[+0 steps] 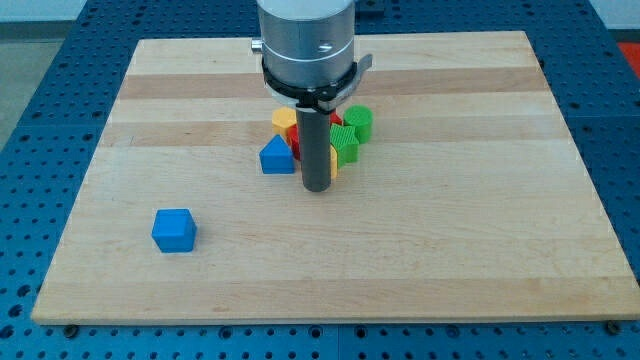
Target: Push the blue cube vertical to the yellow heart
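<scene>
Wooden board on a blue pegged bench, with our rod standing at a huddle of blocks.

We carry no jaws, only the dark rod, and my tip holds nothing; it sits at the bottom edge of the huddle, just right of the blue triangle and left of the green ridged block. Whether it touches either we cannot tell. Behind the rod show a yellow block, bits of red and a green cylinder; the heart shape is hidden. Our blue cube sits alone, square and flat, well apart toward the view's bottom left.
</scene>
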